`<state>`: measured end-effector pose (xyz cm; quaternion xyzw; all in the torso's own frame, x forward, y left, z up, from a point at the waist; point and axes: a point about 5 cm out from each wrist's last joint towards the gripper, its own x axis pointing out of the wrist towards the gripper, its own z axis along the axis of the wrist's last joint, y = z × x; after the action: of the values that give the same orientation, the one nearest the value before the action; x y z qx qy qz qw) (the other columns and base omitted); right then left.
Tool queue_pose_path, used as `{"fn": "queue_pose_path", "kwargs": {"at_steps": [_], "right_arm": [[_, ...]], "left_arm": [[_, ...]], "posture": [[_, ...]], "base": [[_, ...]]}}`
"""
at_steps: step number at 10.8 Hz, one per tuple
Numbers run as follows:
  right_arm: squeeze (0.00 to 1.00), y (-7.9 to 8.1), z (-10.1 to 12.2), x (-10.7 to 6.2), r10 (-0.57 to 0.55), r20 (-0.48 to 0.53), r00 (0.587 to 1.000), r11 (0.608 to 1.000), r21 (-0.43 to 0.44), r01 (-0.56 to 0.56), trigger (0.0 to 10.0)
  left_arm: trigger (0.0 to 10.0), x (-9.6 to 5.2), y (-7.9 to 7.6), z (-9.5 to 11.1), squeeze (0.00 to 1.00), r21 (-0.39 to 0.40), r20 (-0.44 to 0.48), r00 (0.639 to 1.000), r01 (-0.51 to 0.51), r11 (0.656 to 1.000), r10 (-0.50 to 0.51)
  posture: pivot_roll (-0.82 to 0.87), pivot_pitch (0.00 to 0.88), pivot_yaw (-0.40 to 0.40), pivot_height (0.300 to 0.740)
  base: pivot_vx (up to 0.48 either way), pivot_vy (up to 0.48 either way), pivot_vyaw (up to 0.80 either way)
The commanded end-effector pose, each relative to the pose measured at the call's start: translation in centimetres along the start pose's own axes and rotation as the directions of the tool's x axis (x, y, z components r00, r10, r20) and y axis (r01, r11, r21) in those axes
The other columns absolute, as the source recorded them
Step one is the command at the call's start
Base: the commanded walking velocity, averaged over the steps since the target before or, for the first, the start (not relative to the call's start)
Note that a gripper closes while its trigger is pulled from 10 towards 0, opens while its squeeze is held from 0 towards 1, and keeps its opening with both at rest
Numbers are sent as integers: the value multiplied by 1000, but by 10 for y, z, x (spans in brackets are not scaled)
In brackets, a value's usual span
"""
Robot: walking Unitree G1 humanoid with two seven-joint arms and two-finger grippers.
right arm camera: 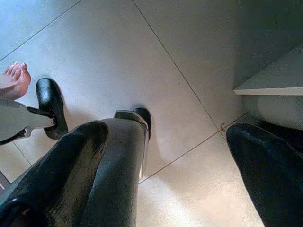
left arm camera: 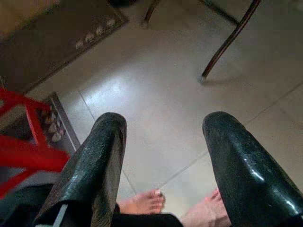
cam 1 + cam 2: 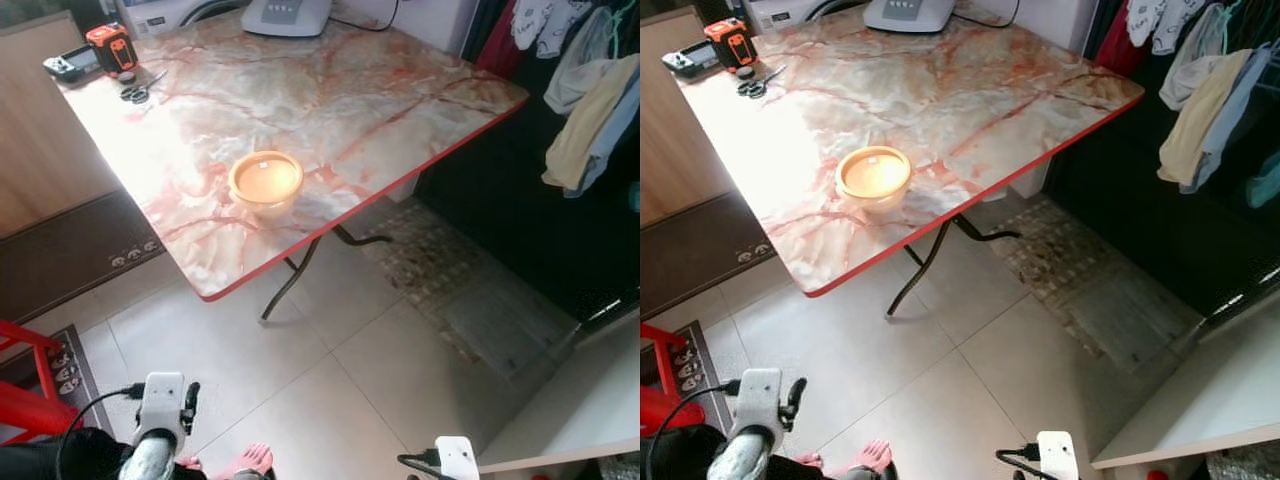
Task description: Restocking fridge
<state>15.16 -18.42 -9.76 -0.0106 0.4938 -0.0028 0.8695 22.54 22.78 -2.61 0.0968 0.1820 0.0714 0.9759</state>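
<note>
1 lidded bowl sits on the marble bench near its red front edge. Both grippers hang low before that edge, left gripper and right gripper with fingers wide, holding nothing. Judged step: approaching the bowl; reaching it demands closing in.

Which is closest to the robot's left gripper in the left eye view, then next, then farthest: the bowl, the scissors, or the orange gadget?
From the left gripper, low over the floor:
1. Bowl, near the table's front edge.
2. Scissors, far-left part of the table.
3. Orange gadget, far-left corner, just beyond the scissors.
</note>
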Motion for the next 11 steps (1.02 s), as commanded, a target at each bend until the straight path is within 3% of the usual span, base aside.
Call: {"fn": "queue_pose_path", "kwargs": {"at_steps": [1,2,3,4,8,11], "right_arm": [[0,0,-17,-3,3,-56,998,1000,-3,-3,10000],[0,0,-17,-3,2,-56,998,1000,-6,-3,10000],[0,-1,-18,-3,2,-58,998,1000,-17,-3,10000],[0,-1,-17,-3,2,-57,998,1000,-19,-3,10000],[0,-1,-19,-4,5,-63,998,999,-41,-8,10000],[0,-2,-20,-4,6,-67,998,999,-50,-9,10000]], "left_arm": [[10000,-4,4,-1,0,-3,21,1000,9,1000,-9],[10000,-5,5,3,0,-3,59,998,14,1000,-14],[10000,-11,5,17,0,36,177,983,48,998,-54],[10000,-15,6,23,0,50,222,973,51,997,-61],[10000,-42,9,35,0,42,288,955,57,998,-66],[10000,-52,10,73,0,24,382,923,29,999,-36]], "posture": [[-168,141,13,740],[-165,139,13,740],[-164,134,12,740],[-167,132,12,740],[-163,134,13,740],[-158,137,10,740]], "base": [[0,0,0],[0,0,0],[0,0,0],[0,0,0],[0,0,0],[0,0,0]]}}
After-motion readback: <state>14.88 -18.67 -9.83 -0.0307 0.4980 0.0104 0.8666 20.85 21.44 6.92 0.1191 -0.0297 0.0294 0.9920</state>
